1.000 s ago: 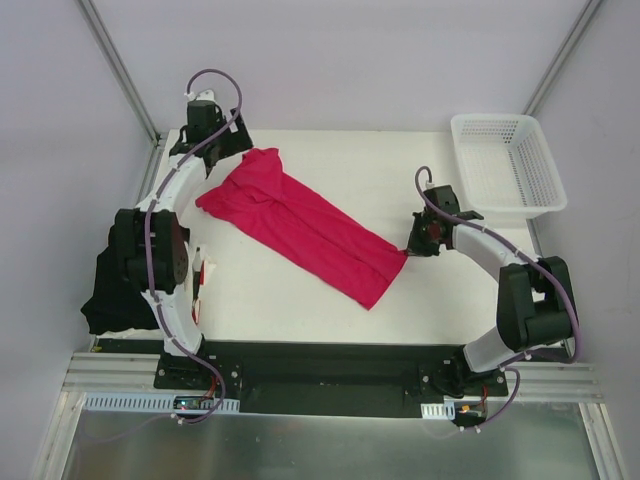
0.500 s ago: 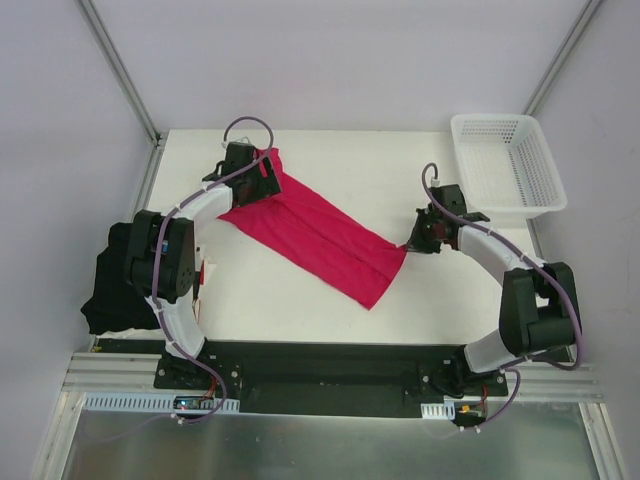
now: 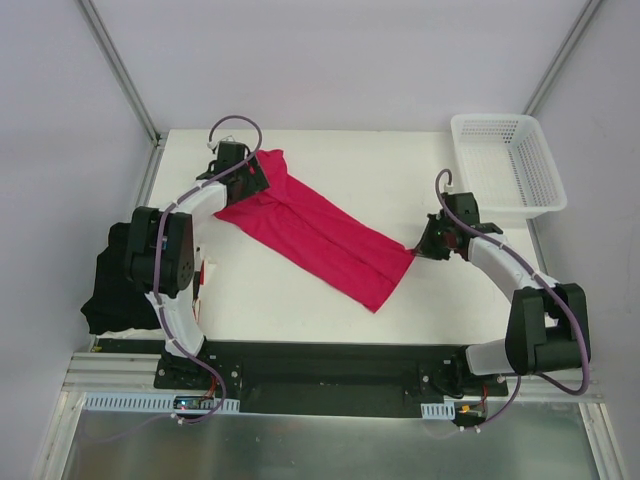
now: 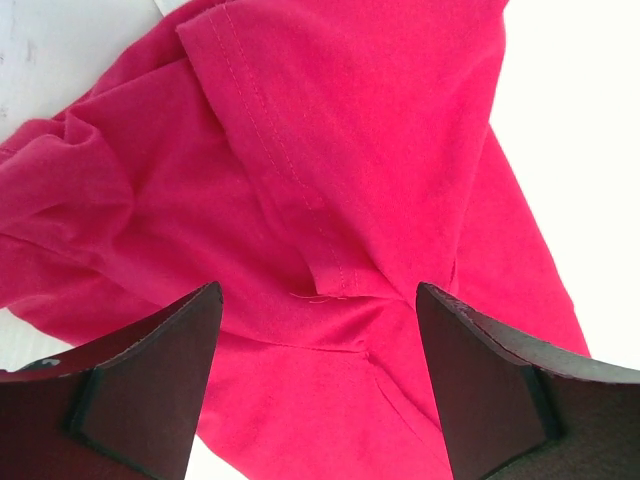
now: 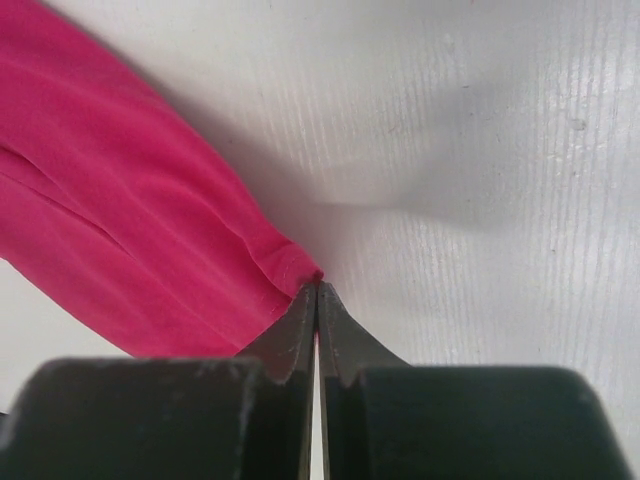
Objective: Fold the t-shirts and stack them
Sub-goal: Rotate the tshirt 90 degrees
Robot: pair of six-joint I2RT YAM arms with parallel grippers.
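Note:
A crimson-pink t-shirt (image 3: pixel 310 235), folded into a long strip, lies diagonally across the white table (image 3: pixel 330 160). My left gripper (image 3: pixel 255 172) is open just above the shirt's upper-left end. In the left wrist view its dark fingers (image 4: pixel 150 380) straddle a sleeve hem and seam of the shirt (image 4: pixel 330 150), holding nothing. My right gripper (image 3: pixel 418 247) is shut on the shirt's lower-right hem corner. The right wrist view shows the pink cloth (image 5: pixel 130 230) pinched at the tips of my right gripper (image 5: pixel 317 290). A black t-shirt (image 3: pixel 110 290) hangs off the table's left edge.
A white lattice basket (image 3: pixel 505 165) stands at the back right corner. White and red cloth edges (image 3: pixel 205 280) show beside the left arm's base. Metal frame posts rise at both back corners.
My left gripper has come from the far left corner to over the shirt's upper end. My right gripper has drawn the hem corner slightly to the right.

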